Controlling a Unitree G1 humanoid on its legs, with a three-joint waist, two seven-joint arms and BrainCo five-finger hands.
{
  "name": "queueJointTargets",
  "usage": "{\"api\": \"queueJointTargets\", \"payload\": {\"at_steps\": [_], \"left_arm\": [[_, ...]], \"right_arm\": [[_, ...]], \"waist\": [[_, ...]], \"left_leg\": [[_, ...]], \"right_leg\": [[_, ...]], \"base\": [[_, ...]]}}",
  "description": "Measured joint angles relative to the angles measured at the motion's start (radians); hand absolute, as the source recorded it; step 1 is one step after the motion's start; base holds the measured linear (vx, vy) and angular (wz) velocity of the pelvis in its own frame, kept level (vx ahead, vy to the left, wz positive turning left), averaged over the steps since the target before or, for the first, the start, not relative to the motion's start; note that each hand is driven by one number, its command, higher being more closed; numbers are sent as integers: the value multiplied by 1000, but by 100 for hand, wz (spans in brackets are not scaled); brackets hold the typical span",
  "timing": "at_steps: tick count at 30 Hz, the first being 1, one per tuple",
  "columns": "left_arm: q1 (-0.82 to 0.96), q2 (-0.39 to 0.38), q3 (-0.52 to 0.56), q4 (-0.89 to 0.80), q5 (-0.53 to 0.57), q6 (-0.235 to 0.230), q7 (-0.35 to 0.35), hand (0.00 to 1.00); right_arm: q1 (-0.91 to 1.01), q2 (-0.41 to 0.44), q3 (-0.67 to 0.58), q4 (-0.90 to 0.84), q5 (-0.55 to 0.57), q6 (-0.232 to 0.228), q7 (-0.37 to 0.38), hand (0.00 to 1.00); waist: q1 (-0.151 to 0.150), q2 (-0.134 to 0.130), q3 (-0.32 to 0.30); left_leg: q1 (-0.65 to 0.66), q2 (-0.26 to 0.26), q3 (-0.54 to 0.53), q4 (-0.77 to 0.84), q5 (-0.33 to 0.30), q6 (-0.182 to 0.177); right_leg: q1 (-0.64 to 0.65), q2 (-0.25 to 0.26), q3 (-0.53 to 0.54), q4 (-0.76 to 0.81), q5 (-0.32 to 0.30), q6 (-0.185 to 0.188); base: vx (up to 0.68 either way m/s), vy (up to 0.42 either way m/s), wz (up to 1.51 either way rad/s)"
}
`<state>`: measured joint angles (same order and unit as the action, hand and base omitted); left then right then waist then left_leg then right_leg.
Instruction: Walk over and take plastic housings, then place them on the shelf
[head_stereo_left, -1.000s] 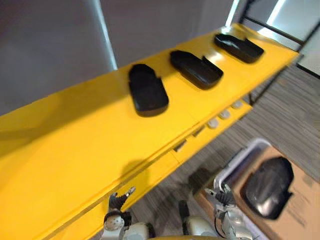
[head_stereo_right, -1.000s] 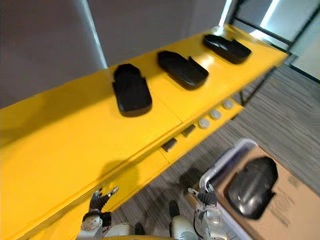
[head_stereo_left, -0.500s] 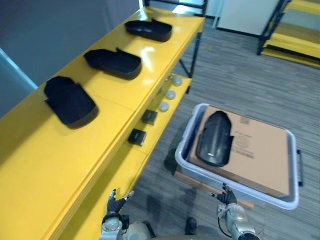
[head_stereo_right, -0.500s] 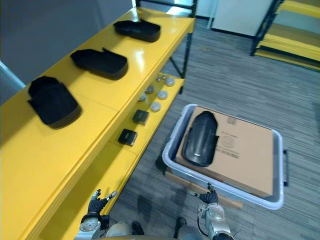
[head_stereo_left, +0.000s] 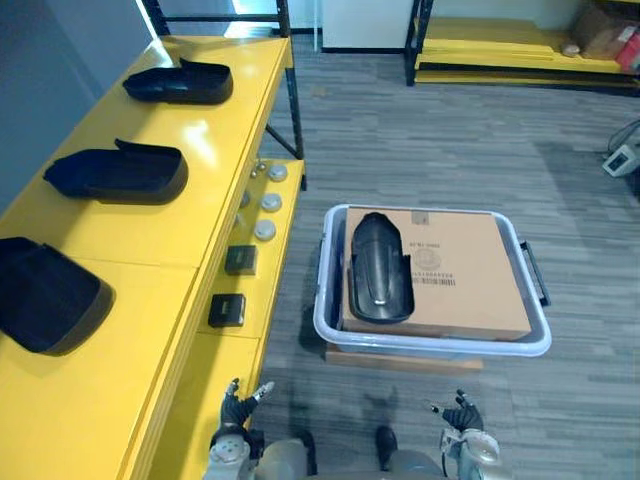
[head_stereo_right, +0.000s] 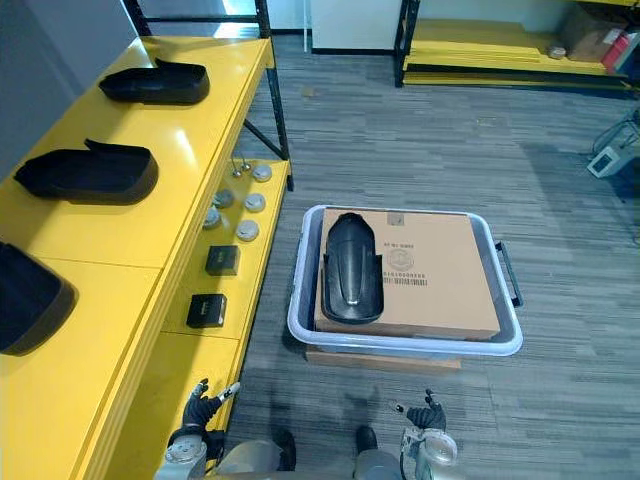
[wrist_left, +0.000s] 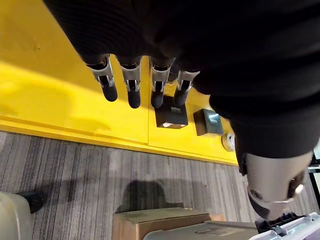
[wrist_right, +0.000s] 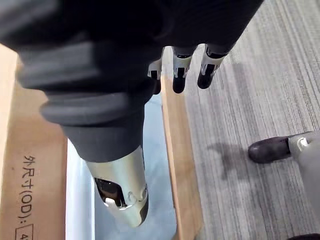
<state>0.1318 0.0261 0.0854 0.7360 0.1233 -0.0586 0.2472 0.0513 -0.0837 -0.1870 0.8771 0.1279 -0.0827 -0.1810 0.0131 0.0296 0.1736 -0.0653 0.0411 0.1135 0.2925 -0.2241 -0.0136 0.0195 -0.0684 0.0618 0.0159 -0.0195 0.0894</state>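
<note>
One plastic housing (head_stereo_left: 379, 267) waits for you in the middle of the frame. It lies hollow side up on the cardboard box (head_stereo_left: 470, 275), near the box's left edge. The box sits inside the pale bin (head_stereo_left: 430, 347) on the floor. That lifts the housing up, so I think it is easy to reach from above.

Three more lie in a row on the yellow shelf (head_stereo_left: 150, 240) along the left side: the far housing (head_stereo_left: 178, 83), the middle housing (head_stereo_left: 118, 173) and the near housing (head_stereo_left: 45, 295). They sit well apart, likely so none bumps another.

Your left hand (head_stereo_left: 238, 404) is at the bottom, just beside the shelf's front. Its fingers are straight and it holds nothing. Your right hand (head_stereo_left: 463, 413) is at the bottom too, close to the bin's near rim, loose and empty.

The grey floor (head_stereo_left: 450, 130) to the right of the bin is wide and bare, so you have room to step there. The gap between bin and shelf is thin. Mind the lower ledge (head_stereo_left: 215, 360) with its small black boxes (head_stereo_left: 227, 310) and round discs (head_stereo_left: 265, 203). The shelf has bare room at the lower left of the frame.
</note>
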Motion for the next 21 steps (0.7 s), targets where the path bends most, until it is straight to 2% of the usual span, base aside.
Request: {"api": "queueJointTargets", "payload": {"at_steps": [3,10,14,17,19,21], "left_arm": [[2,9,6,16,0,5,0,0],[11,13,6,28,0,7,-2,0],[36,13,9,28,1,7,-4,0],[55,12,10,21,3,7,-5,0],[67,13,26,17,5,6,-7,0],[74,13,29,17,5,6,-7,0]], "right_arm": [[6,-1,-35,-7,29,-13,-14,0],[33,0,-127,-85,63,-26,-35,0],[69,-2,-198,-248,62,-25,-58,0],[74,-12,-286,-406,61,-26,-103,0],[68,-41,-314,-556,53,-30,-147,0],[60,-58,-313,-622,37,-31,-159,0]], "waist": [[0,-3,-7],[1,-8,-13],[0,-16,-39],[-1,-19,-48],[-3,-38,-60],[-3,-44,-63]], "left_leg": [[38,-20,2,-19,1,3],[97,-23,2,-86,11,18],[117,-23,17,-121,16,25],[127,-25,25,-130,23,34],[131,-42,22,-158,46,39],[130,-47,20,-166,51,44]], "right_leg": [[32,-17,0,-20,3,4],[53,-16,-5,-20,5,3],[49,-20,-4,-20,10,4],[49,-21,-6,-22,25,4],[44,-31,-12,-24,26,5],[44,-36,-19,-30,27,7]], "base": [[135,106,-18],[60,14,-4],[-1,12,-12],[-36,20,-10],[-92,1,5],[-79,-4,6]]}}
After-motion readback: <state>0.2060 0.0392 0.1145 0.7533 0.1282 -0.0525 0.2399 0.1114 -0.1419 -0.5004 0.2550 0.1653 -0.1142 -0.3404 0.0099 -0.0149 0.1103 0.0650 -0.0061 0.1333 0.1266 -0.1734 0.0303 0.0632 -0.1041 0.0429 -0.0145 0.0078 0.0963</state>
